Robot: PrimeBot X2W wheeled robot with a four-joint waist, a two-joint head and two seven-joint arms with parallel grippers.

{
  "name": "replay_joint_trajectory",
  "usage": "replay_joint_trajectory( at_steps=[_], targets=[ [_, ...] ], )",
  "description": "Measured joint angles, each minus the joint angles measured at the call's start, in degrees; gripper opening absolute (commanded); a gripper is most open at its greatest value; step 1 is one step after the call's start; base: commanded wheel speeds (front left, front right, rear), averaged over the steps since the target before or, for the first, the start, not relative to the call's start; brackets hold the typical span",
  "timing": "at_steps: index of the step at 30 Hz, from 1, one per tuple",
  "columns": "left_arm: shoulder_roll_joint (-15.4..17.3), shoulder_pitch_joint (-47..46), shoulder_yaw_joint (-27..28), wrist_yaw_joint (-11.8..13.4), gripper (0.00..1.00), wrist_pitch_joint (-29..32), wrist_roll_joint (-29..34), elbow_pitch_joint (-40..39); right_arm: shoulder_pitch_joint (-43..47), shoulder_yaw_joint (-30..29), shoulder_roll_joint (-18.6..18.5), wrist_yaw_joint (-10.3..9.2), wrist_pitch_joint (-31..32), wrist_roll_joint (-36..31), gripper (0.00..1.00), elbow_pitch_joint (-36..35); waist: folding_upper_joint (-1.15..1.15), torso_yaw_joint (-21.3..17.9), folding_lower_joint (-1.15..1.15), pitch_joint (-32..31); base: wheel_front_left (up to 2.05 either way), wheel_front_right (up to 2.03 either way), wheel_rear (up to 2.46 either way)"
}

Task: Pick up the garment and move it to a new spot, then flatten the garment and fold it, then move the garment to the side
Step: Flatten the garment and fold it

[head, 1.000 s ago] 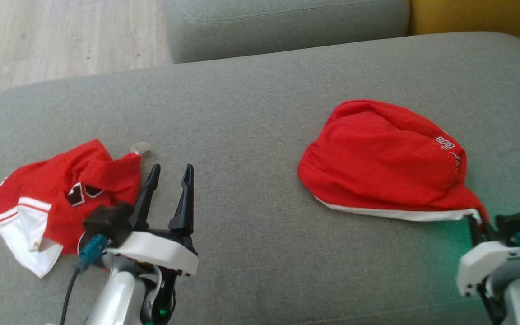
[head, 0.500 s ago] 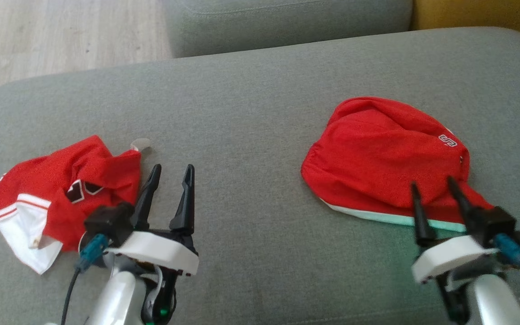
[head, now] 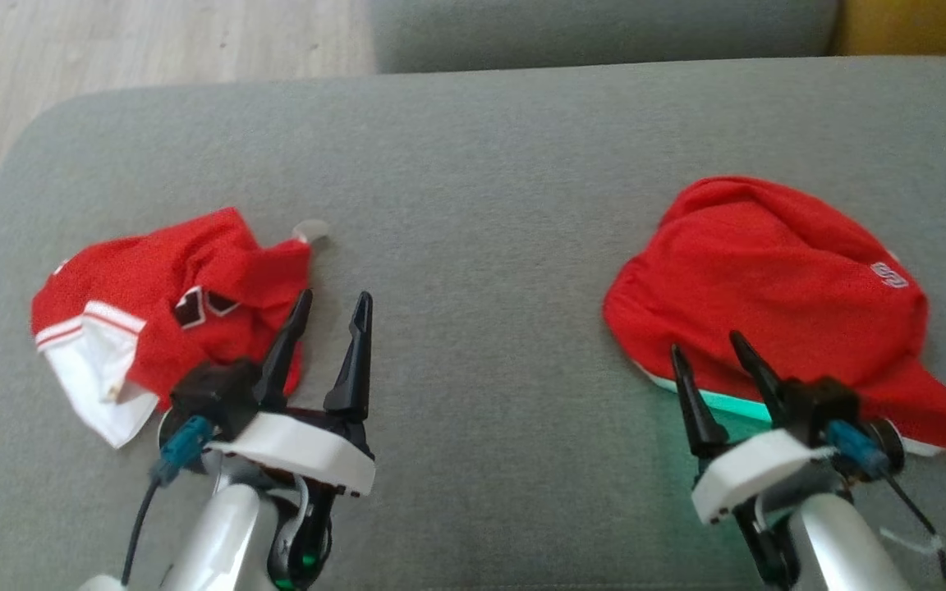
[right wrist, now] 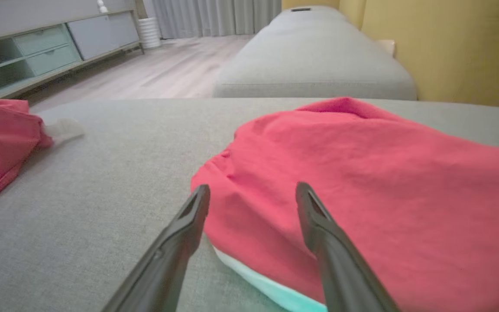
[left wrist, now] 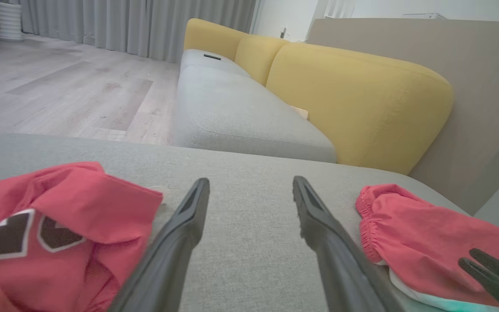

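A red garment with a white hem (head: 777,287) lies in a rounded heap on the right of the grey cushion (head: 481,205). My right gripper (head: 704,342) is open at its near edge, fingertips just over the hem, with nothing held; the right wrist view shows the same garment (right wrist: 362,182) ahead of my right gripper (right wrist: 253,187). A second, crumpled red garment with white trim and black patches (head: 169,312) lies at the left. My left gripper (head: 335,295) is open and empty beside its right edge, as my left gripper (left wrist: 251,181) and this garment (left wrist: 59,216) also appear in the left wrist view.
A small pale tag (head: 311,230) lies by the left garment. Beyond the cushion run another grey seat (left wrist: 232,108), a yellow backrest (left wrist: 353,95) and wooden floor (head: 153,41). A low cabinet (right wrist: 37,47) stands across the room.
My right gripper let go of the right garment's near corner, opened and moved left along its hem. The corner dropped flat. The camera shifted, sliding the whole picture rightward.
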Motion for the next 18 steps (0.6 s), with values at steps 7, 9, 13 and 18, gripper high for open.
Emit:
replay_joint_trajectory(
  at_steps=[7,9,13,18],
  targets=[
    [0.00,-0.16,-0.66,0.02,1.00,0.00,-0.12,0.04,-6.19,3.54,-0.32,0.00,-0.30,-1.52,1.00,6.24,0.00,3.00,0.00,1.54,0.00,0.00,0.00],
    [0.00,-0.40,-1.23,0.03,1.00,0.00,-0.22,0.07,-7.30,4.27,-0.88,0.00,-0.66,-1.83,1.00,8.38,0.00,3.90,0.00,1.95,0.00,0.00,0.00],
    [0.00,-1.33,-1.64,0.05,1.00,0.00,-0.53,0.05,-8.49,4.08,-1.58,0.00,-0.94,-3.31,1.00,13.11,0.00,5.22,0.00,2.69,0.00,0.00,0.00],
    [0.00,-1.35,-1.72,0.49,1.00,0.00,-1.02,0.04,-10.94,2.86,-1.57,0.00,-1.96,-3.91,0.56,17.90,0.00,6.01,0.00,3.28,0.00,0.00,0.00]
  ],
)
